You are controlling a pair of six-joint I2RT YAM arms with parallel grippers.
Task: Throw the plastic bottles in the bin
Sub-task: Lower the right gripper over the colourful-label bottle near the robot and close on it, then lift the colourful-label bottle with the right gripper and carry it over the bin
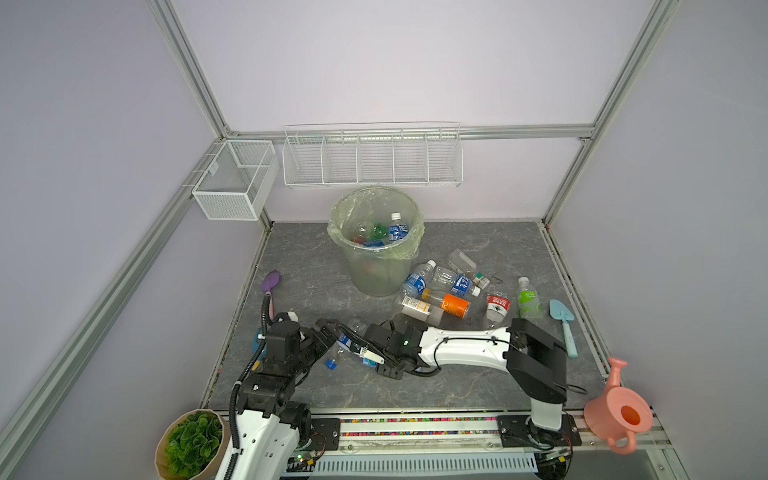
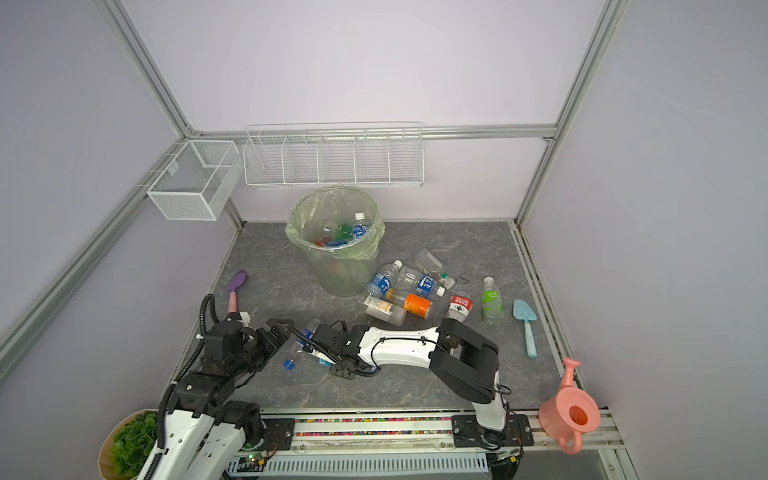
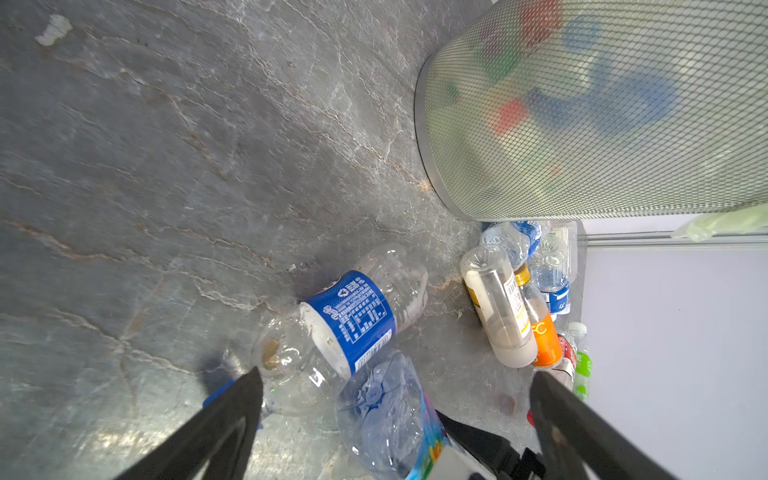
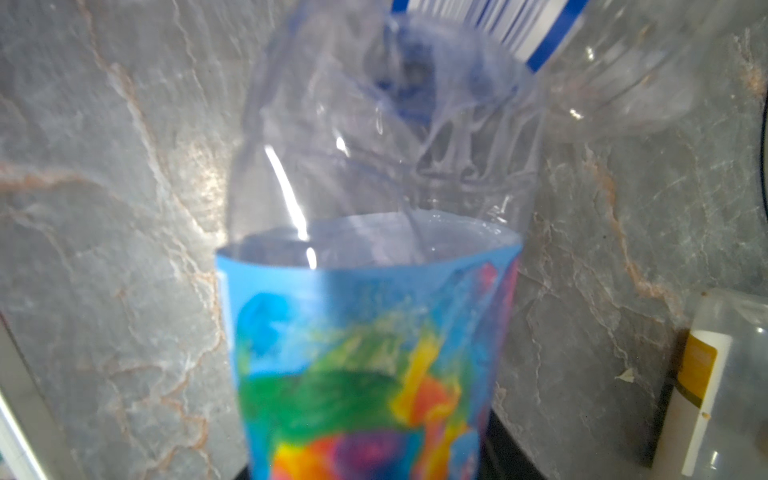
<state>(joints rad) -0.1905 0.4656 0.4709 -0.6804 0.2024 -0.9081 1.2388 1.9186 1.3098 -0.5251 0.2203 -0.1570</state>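
My left fingers (image 3: 232,419) stand wide apart with nothing between them, low over the counter (image 1: 415,386). A blue-labelled bottle (image 3: 353,320) lies on its side just ahead of them.

My right arm reaches across the middle. The right fingers (image 3: 473,440) sit against a crumpled bottle with a multicoloured label (image 4: 365,340), which lies right beside the blue-labelled bottle. In the right wrist view that label fills the lower middle of the frame and hides the fingertips, so I cannot tell whether they are clamped on it.

The bin (image 1: 374,270) stands upright toward the back of the counter, well apart from both bottles. It has several bottles inside, among them a white-capped bottle (image 1: 397,228).

More bottles lie heaped just beside the bin, to its right in both top views, including an orange-labelled bottle (image 1: 455,306). A red-labelled bottle (image 1: 497,307) and a green-labelled bottle (image 1: 528,301) are further right.
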